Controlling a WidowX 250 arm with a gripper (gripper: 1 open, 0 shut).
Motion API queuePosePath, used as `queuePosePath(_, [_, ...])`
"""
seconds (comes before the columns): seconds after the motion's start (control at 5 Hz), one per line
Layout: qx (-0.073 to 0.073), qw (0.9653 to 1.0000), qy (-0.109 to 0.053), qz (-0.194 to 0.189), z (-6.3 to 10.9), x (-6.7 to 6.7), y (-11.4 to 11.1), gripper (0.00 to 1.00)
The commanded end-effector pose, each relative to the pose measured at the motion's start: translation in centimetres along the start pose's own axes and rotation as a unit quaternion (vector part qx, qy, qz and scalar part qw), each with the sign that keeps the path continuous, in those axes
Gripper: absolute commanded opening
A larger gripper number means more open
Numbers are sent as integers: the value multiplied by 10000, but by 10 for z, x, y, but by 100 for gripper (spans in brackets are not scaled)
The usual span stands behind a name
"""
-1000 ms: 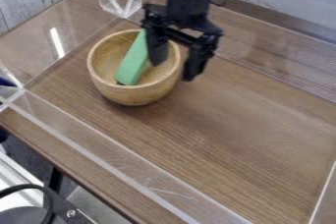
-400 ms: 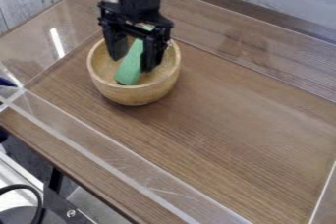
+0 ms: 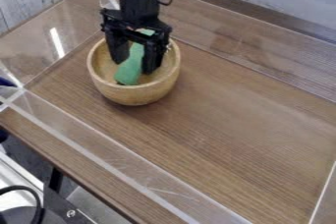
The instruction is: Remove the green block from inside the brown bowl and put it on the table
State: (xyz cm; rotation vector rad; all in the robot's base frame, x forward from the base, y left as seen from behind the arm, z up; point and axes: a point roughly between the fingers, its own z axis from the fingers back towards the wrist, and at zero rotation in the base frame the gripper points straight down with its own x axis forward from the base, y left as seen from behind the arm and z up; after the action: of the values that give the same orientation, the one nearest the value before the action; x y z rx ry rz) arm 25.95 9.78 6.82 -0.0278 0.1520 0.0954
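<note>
While the tool hung over the brown bowl, its jaws stood apart.
The green block leaned inside the bowl between the fingers, ungripped.

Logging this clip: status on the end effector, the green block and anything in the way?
End effector open, straddling the green block. Block inside the brown bowl, not yet gripped. Table bare beside the bowl; nothing obstructing.
</note>
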Motion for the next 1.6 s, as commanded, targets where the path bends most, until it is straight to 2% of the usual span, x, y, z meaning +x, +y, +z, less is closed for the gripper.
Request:
queuePosePath(0.0, [56, 9994, -344, 4, 15, 13, 7, 100])
queuePosePath(0.2, [29, 9993, -369, -31, 15, 16, 7, 100])
queuePosePath(1.0, [-61, 9989, -451, -135, 28, 14, 1, 100])
queuePosePath(1.4, [-89, 9988, -451, -147, 28, 13, 1, 100])
